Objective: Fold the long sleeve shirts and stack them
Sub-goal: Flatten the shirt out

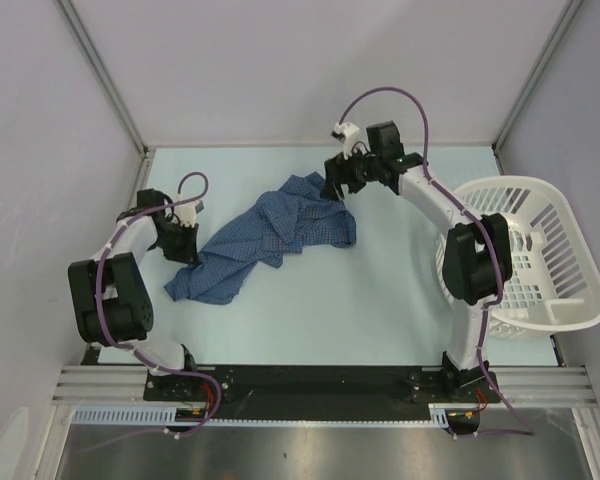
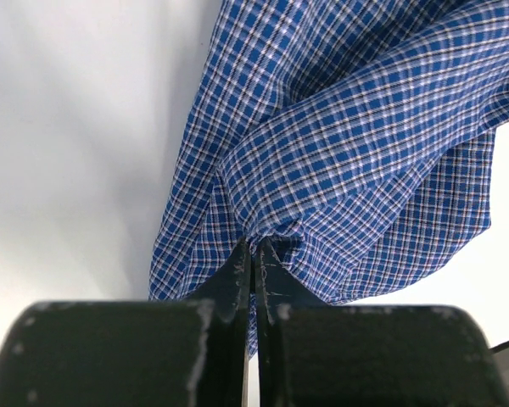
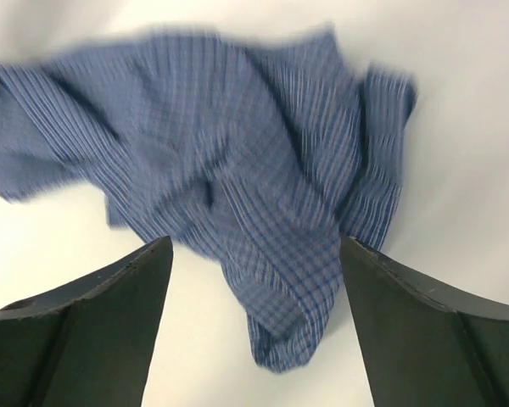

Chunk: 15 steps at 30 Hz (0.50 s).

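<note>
One long sleeve shirt, blue check cloth, lies crumpled across the middle of the table. My left gripper sits at its left edge. In the left wrist view the gripper is shut on a pinched fold of the shirt, and the cloth spreads away from the tips. My right gripper hovers over the shirt's far right end. In the blurred right wrist view the gripper stands wide open. A drooping lobe of the shirt lies below, between the fingers, touching neither.
A white slatted laundry basket stands at the right edge of the table, beside the right arm. Grey walls close in the back and both sides. The light table surface shows in front of the shirt.
</note>
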Each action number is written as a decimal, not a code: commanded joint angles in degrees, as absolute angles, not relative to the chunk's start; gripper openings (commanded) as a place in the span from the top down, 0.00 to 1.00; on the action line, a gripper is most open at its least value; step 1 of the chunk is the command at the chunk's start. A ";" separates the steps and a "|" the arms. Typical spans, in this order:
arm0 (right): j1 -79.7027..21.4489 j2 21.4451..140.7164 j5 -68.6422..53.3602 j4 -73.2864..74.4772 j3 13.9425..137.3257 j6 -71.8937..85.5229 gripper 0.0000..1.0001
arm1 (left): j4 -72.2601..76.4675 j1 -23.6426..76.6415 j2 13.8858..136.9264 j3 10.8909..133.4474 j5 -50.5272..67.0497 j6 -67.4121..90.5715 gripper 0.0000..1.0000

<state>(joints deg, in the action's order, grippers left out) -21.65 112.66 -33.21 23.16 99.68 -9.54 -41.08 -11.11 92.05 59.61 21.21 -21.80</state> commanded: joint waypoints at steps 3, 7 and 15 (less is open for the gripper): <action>-23.20 111.36 -27.08 24.88 89.13 -19.05 0.17 | -41.66 -9.93 88.51 59.68 23.20 -25.92 1.00; -25.22 110.04 -22.60 20.93 85.26 -24.25 0.19 | -42.27 -9.41 88.16 60.03 23.73 -26.89 1.00; -35.32 101.69 -19.25 12.93 78.14 -24.35 0.17 | -43.15 -9.23 87.28 60.29 23.47 -26.46 1.00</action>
<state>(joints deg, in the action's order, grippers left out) -30.09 108.22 -22.00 21.06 79.94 -22.83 -42.30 -9.58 90.17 59.61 21.65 -25.17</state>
